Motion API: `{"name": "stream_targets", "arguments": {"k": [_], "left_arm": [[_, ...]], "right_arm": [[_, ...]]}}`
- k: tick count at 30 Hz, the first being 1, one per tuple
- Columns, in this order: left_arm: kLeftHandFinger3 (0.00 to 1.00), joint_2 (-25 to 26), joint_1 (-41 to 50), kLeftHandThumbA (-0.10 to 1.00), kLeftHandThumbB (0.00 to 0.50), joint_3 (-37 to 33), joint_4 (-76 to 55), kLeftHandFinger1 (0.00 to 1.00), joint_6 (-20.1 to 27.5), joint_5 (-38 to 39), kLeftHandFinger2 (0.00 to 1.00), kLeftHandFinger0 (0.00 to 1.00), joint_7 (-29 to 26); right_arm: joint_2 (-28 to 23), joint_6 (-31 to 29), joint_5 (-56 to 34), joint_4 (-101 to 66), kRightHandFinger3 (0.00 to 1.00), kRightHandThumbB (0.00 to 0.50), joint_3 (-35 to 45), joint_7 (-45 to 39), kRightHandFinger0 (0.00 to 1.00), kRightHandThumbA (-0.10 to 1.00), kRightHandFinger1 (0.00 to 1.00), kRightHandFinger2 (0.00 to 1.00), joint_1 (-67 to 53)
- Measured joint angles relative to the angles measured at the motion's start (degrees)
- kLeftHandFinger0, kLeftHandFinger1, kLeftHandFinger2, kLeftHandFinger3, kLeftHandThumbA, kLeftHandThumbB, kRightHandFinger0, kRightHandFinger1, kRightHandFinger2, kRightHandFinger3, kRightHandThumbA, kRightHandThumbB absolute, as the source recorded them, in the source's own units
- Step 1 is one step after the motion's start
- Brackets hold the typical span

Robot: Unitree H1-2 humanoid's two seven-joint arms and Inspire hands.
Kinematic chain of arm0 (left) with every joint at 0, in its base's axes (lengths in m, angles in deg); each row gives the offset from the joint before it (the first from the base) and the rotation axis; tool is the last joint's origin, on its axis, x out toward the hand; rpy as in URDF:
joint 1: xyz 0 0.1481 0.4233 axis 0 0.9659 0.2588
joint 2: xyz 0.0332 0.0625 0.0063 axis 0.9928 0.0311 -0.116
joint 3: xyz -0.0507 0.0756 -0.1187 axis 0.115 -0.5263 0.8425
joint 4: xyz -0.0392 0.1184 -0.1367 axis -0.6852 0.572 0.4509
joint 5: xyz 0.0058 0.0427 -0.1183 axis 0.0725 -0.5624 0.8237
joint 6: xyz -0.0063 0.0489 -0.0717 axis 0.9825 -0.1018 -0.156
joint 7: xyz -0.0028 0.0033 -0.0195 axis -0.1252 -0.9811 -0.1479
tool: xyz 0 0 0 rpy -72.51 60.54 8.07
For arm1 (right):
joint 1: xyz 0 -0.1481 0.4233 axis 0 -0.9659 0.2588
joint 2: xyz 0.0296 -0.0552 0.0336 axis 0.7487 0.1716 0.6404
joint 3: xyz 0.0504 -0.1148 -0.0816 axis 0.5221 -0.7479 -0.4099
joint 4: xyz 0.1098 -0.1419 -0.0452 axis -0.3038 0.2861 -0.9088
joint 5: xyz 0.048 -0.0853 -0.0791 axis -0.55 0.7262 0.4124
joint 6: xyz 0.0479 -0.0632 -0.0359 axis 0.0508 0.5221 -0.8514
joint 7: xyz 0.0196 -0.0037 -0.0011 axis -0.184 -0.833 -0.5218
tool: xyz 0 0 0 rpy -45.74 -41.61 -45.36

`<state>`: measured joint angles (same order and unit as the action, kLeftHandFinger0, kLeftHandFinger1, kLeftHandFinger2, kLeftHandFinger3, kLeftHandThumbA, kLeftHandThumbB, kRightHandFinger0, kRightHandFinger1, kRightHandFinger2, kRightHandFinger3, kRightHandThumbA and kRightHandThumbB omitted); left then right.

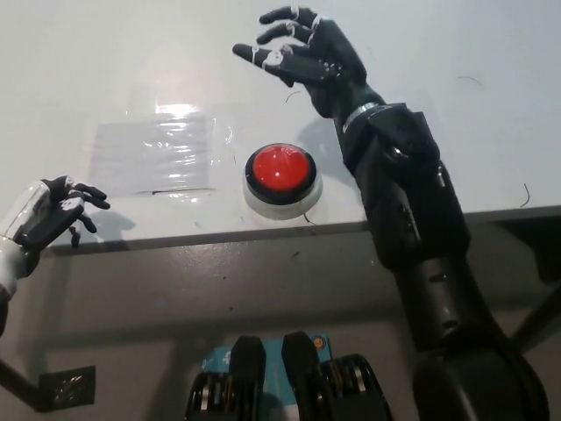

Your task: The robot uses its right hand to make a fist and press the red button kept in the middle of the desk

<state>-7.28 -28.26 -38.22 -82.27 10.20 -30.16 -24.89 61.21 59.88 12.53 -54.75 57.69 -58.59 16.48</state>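
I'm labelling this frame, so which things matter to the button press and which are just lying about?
Part of the job:
red button
right hand, open, raised beyond the button
desk

Just lying about:
clear plastic sheet
left hand, resting at the desk edge

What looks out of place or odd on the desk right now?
The right hand hangs open above the desk, not fisted, clear of the red button. A clear taped sheet left of the button is wrinkled.
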Motion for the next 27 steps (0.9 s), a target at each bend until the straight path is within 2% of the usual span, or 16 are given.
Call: {"name": "stream_targets", "arguments": {"k": [3,8,10,12,13,14,15,16,17,18,19,21,22,24,27], "left_arm": [[0.61,0.0,0.3,0.51,0.000,0.0,0.0,0.31,0.0,0.0,0.46,0.18,0.0],[0.59,0.0,0.5,0.51,0.000,0.3,0.0,0.30,0.1,0.0,0.44,0.16,0.0],[0.59,0.0,0.6,0.51,0.000,0.4,0.0,0.30,0.1,0.0,0.44,0.17,0.0],[0.60,0.0,1.0,0.52,0.000,0.5,-0.2,0.31,0.1,0.0,0.45,0.17,0.0],[0.59,0.0,1.2,0.52,0.000,0.6,-0.2,0.30,0.1,0.0,0.44,0.16,0.0],[0.59,0.0,1.5,0.52,0.000,0.6,-0.2,0.30,0.1,0.0,0.44,0.15,0.0],[0.58,0.0,1.7,0.51,0.000,0.6,-0.2,0.30,0.2,0.0,0.44,0.16,0.0],[0.58,0.0,1.9,0.51,0.000,0.7,-0.2,0.29,0.2,0.0,0.44,0.15,0.0],[0.59,0.0,2.1,0.50,0.000,0.8,-0.2,0.29,0.1,0.0,0.44,0.15,0.0],[0.59,0.0,2.2,0.50,0.000,1.0,-0.3,0.29,0.1,0.0,0.44,0.15,0.0],[0.60,0.0,2.3,0.50,0.000,1.2,-0.3,0.30,0.1,0.1,0.45,0.17,0.0],[0.61,0.0,2.4,0.50,0.000,1.6,-0.3,0.31,0.1,0.0,0.47,0.19,0.0],[0.62,0.0,2.5,0.51,0.000,1.7,-0.4,0.33,0.1,0.0,0.48,0.22,0.0],[0.63,0.0,2.6,0.52,0.000,1.9,-0.4,0.33,0.1,0.0,0.49,0.22,0.0],[0.61,0.0,2.8,0.51,0.000,2.3,-0.5,0.32,0.1,0.0,0.47,0.22,0.0]], "right_arm": [[-1.5,0.8,-0.1,-2.4,0.42,0.278,0.1,0.1,0.00,1.00,0.00,0.35,-0.2],[-5.3,0.9,-0.1,-4.9,0.44,0.286,0.4,0.1,0.00,1.00,0.00,0.36,-0.9],[-7.2,1.2,0.0,-7.1,0.45,0.279,0.5,0.1,0.00,1.00,0.05,0.42,-1.7],[-9.4,1.8,0.1,-11.5,0.40,0.296,0.6,0.3,0.00,1.00,0.10,0.44,-3.4],[-10.2,2.1,0.1,-12.9,0.44,0.281,0.8,0.5,0.00,1.00,0.17,0.47,-4.1],[-11.3,2.5,0.1,-14.9,0.42,0.273,1.1,0.7,0.00,1.00,0.19,0.47,-5.0],[-12.1,2.6,0.1,-16.2,0.42,0.273,1.3,0.8,0.04,1.00,0.26,0.51,-5.7],[-12.9,2.7,0.2,-17.3,0.41,0.299,1.5,0.8,0.08,1.00,0.32,0.51,-6.4],[-13.7,2.7,0.2,-18.0,0.38,0.301,1.6,0.8,0.05,1.00,0.27,0.39,-7.0],[-14.9,3.0,0.1,-20.0,0.33,0.302,1.9,0.8,0.02,1.00,0.22,0.32,-8.2],[-15.7,3.2,0.1,-21.3,0.35,0.286,2.2,0.8,0.01,1.00,0.22,0.30,-9.0],[-17.3,3.9,0.0,-23.7,0.39,0.275,2.8,0.8,0.00,1.00,0.20,0.30,-10.7],[-17.8,4.4,-0.2,-24.9,0.47,0.280,3.1,0.8,0.02,1.00,0.22,0.34,-11.4],[-19.1,5.4,-0.5,-27.2,0.54,0.288,3.8,0.8,0.04,1.00,0.24,0.36,-13.6],[-20.5,6.9,-0.8,-30.2,0.54,0.286,4.9,0.8,0.04,1.00,0.22,0.34,-17.2]]}}
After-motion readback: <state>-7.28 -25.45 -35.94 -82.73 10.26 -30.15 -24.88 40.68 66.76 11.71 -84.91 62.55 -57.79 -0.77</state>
